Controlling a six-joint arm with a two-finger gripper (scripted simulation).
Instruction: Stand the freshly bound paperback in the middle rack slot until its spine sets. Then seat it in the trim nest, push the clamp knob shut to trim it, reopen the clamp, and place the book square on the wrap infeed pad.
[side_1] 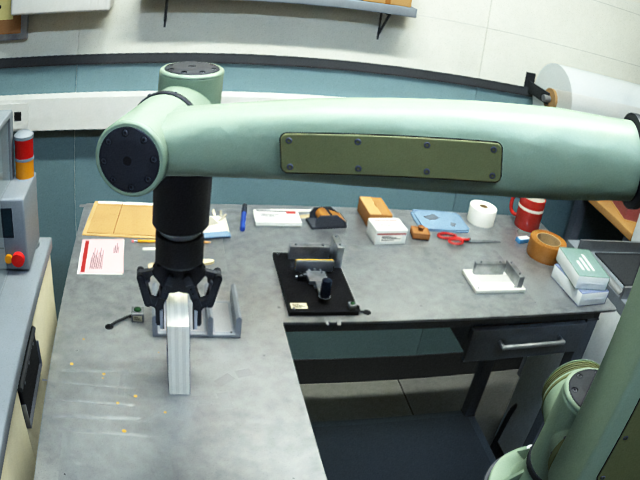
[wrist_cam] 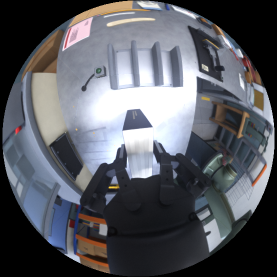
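Observation:
The paperback stands upright on the bench just in front of the grey slotted rack, apart from it, its white page block facing the side camera and its dark cover seen in the wrist camera. The rack's slots are all empty. To the right, on a black base plate, sits the trim nest with its dark clamp knob. The white wrap infeed pad lies further right. My gripper is down over the book's top edge, open around it and not gripping.
The arm's long green link spans the scene above the bench. A small green button box with a cable sits left of the rack. Boxes, tape rolls, scissors and a red mug line the back and right of the bench.

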